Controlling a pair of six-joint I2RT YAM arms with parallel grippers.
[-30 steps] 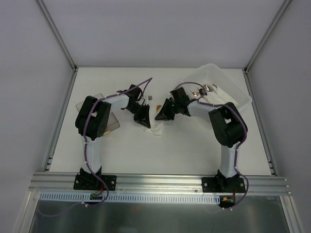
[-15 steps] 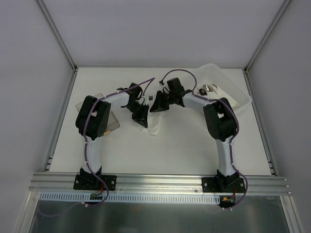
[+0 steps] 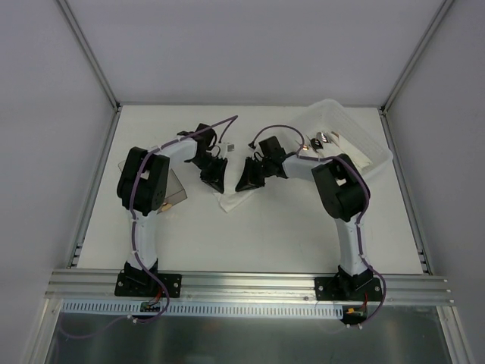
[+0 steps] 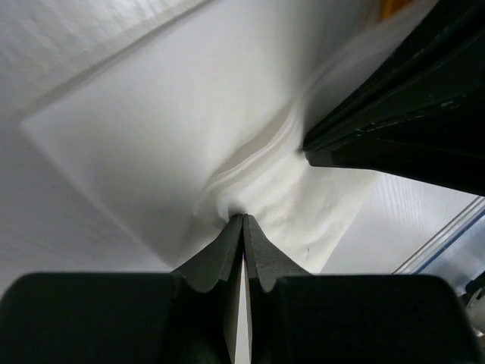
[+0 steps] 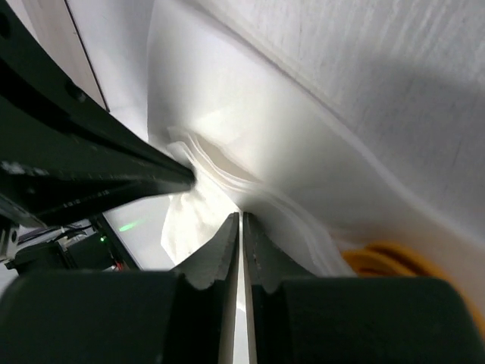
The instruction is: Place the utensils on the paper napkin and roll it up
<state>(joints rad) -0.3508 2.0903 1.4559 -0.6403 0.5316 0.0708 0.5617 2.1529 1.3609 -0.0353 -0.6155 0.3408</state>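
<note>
The paper napkin [image 3: 229, 200] lies crumpled on the table between my two grippers. My left gripper [image 3: 214, 180] is shut and pinches a fold of the napkin [image 4: 174, 144] at its tips [image 4: 242, 218]. My right gripper [image 3: 247, 182] faces it from the right, also shut, with napkin layers [image 5: 250, 129] at its tips [image 5: 241, 217]. An orange utensil [image 5: 379, 260] shows under the napkin's edge in the right wrist view. A bit of orange [image 4: 394, 6] also shows at the top of the left wrist view. The rest of the utensils is hidden in the paper.
A translucent white tray [image 3: 362, 149] stands at the back right and holds small dark-and-metal bits [image 3: 324, 139]. A smoky clear box [image 3: 176, 188] sits by the left arm. A small grey piece [image 3: 231, 147] lies behind the grippers.
My right gripper swung toward the back, then came forward again to the napkin. My left gripper shifted slightly back and left. The napkin has moved a little to the left.
</note>
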